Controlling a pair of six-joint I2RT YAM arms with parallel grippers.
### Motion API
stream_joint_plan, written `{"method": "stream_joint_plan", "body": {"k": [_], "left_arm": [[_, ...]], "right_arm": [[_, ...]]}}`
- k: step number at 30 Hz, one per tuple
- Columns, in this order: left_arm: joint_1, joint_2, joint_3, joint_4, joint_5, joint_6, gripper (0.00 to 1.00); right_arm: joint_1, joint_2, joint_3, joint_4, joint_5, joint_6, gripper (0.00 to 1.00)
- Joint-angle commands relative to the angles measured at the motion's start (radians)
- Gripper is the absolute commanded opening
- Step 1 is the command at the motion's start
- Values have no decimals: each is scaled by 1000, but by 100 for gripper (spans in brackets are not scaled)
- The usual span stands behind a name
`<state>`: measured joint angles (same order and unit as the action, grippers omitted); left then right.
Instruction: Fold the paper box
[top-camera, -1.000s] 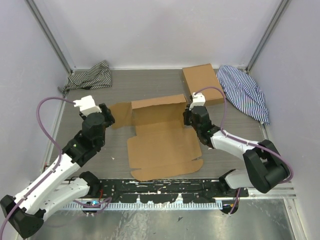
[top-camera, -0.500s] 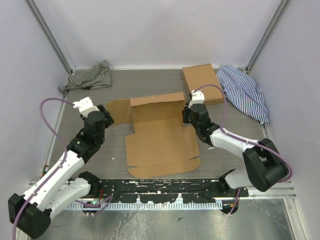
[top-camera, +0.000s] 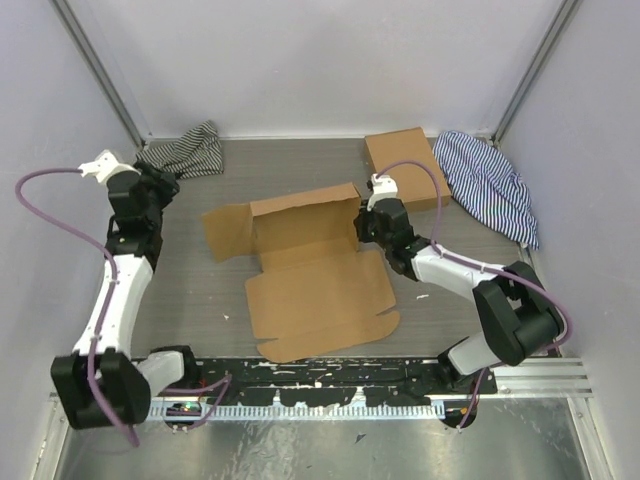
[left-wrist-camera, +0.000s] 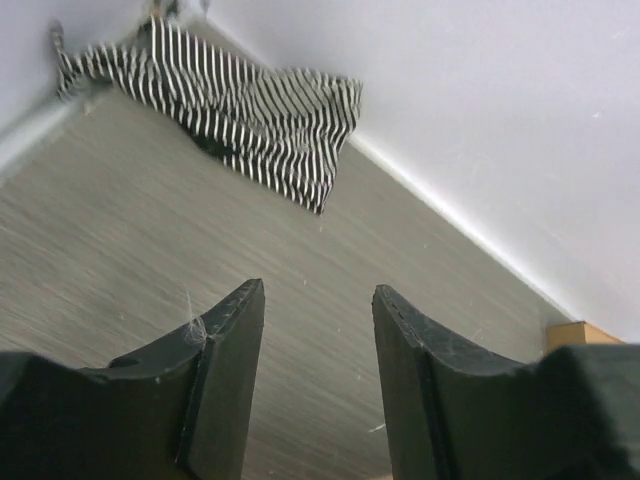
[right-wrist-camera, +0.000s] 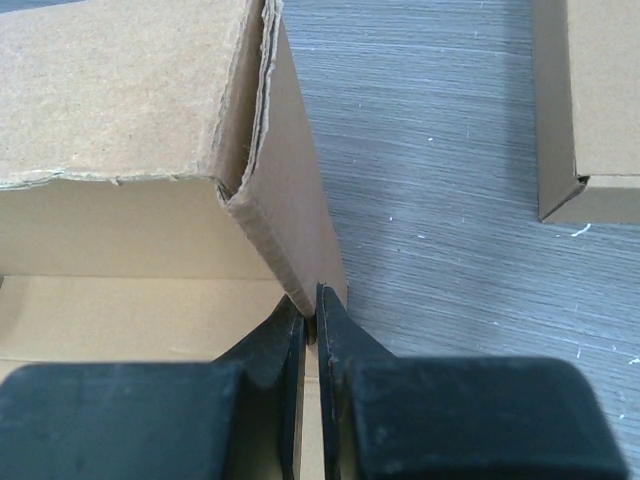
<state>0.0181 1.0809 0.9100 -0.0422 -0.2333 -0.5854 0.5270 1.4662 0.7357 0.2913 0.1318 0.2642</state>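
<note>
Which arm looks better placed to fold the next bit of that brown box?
Right. The right tool grips a raised flap of the paper box; the left tool hangs open by the striped cloth, far from it.

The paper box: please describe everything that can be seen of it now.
The paper box is plain brown corrugated cardboard, die-cut and only partly folded. Its large panel lies flat in the middle of the table, with a small tab at the near right edge. The far wall stands up, a left flap spreads outward, and the right end flap is folded up at the corner. The right gripper pinches that flap's lower edge; nothing else touches the box.
</note>
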Motion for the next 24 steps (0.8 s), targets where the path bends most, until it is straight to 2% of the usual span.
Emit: {"method": "stream_joint_plan", "body": {"k": [1, 5, 12, 16, 21, 24], "left_arm": [[84, 103, -144, 162, 350, -136, 53], [86, 143, -304, 373, 438, -198, 53], [84, 263, -405, 615, 594, -239, 54], [81, 271, -471, 754, 687, -261, 53], [57, 201, -559, 798, 737, -252, 52], [35, 108, -587, 748, 735, -234, 52]], "right_arm": [[-8, 16, 48, 10, -45, 14, 1], [-18, 26, 58, 7, -70, 21, 1], [-28, 33, 75, -9, -102, 23, 1], [-30, 39, 87, -18, -110, 20, 1], [-30, 40, 94, -27, -109, 20, 1], [-30, 44, 101, -33, -103, 18, 1]]}}
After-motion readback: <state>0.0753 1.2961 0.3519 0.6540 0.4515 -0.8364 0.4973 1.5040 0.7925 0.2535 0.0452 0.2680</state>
